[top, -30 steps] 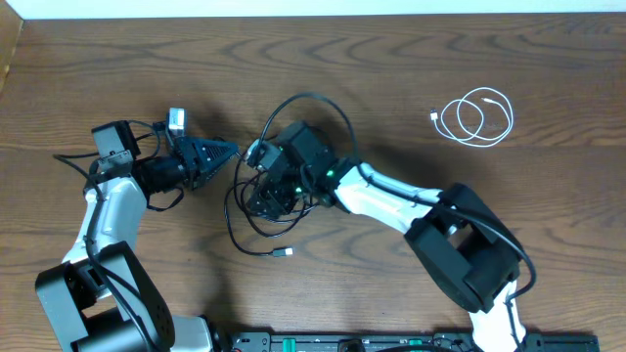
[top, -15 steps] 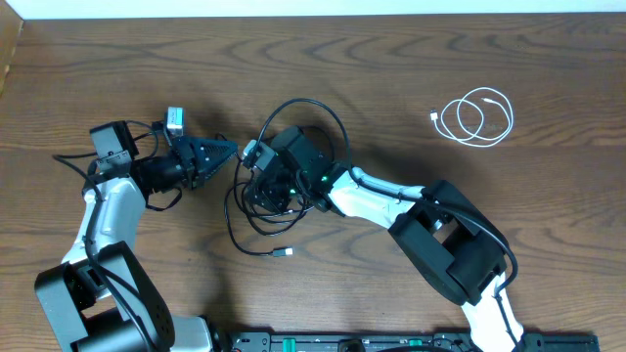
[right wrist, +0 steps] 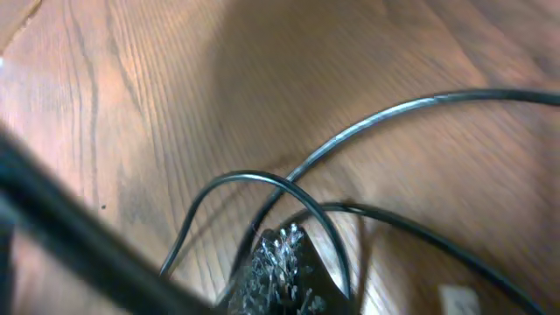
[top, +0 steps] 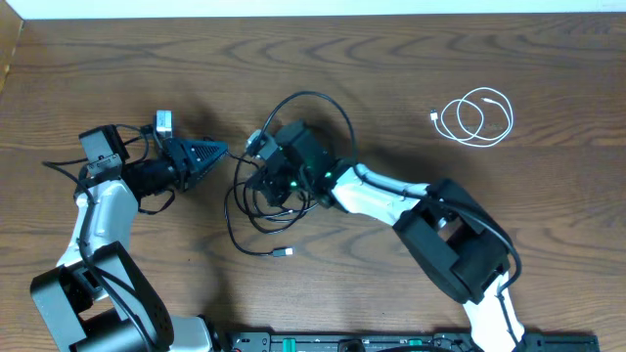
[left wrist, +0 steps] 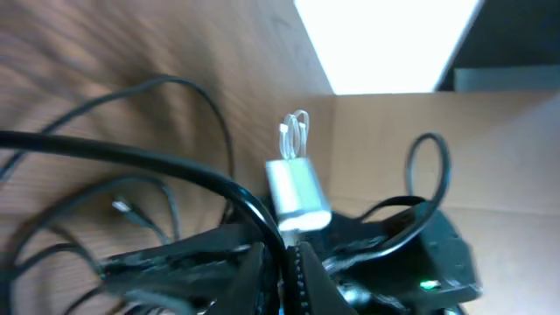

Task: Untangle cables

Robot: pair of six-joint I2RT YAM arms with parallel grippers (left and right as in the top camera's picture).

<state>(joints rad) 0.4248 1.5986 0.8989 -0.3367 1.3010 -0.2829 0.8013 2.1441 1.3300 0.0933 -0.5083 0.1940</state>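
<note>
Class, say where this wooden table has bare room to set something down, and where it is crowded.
Free: the brown wooden table between the tangled black cable and the coiled white cable, plus the far strip. Crowded: around the left gripper and right gripper.

Right claw (right wrist: 282, 273), tips together, shows as a dark textured pad at lower centre. One strand of the black cable (right wrist: 411, 105) arches closely over the claw; whether it is pinched cannot be told. Other strands run up and right of the claw across the wood-grain tabletop (right wrist: 131, 70). A blurred dark band (right wrist: 70, 223) crosses left of the claw.
</note>
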